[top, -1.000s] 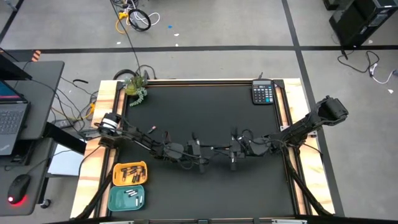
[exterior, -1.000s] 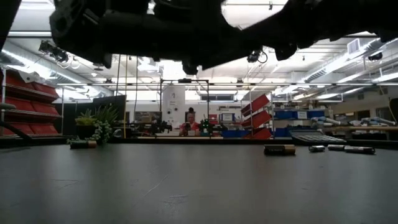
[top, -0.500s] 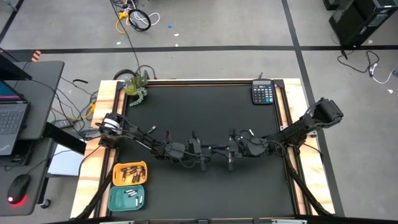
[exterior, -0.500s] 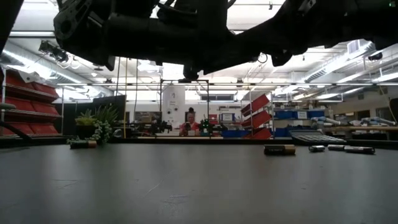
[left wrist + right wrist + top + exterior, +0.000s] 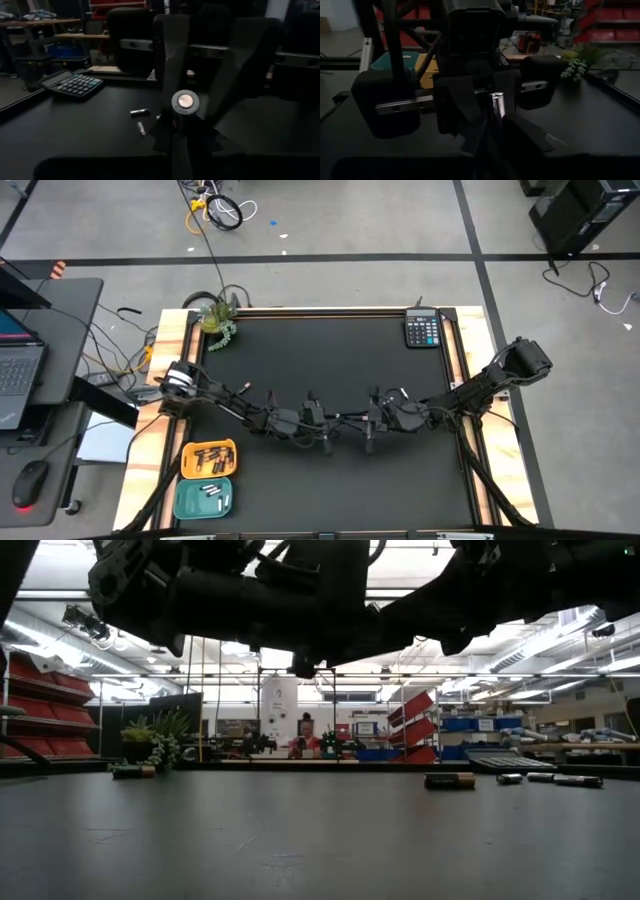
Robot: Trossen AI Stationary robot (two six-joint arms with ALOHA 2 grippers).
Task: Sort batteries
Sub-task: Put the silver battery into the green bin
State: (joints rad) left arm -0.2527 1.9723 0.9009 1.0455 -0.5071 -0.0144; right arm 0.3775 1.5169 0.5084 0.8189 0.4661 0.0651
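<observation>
A battery (image 5: 185, 102) is sitting clamped between the two dark fingers of the left gripper (image 5: 325, 442), its round metal end facing the wrist camera. That gripper is hanging over the black table (image 5: 330, 350), well away from the calculator (image 5: 423, 330) in the far right corner. The right gripper (image 5: 370, 442) is pointing straight at the left one, just beside it, and its fingers are closing on what looks like the other end of the same silvery battery (image 5: 497, 106). Two loose batteries (image 5: 139, 113) are lying on the table between the grippers and the calculator. Loose batteries (image 5: 449, 780) are lying out on the table at the right in the low view. On the opposite side from the calculator, an orange tray (image 5: 209, 459) is holding dark batteries and a teal tray (image 5: 204, 498) is holding white ones. A small plant (image 5: 217, 320) is standing in the far left corner.
</observation>
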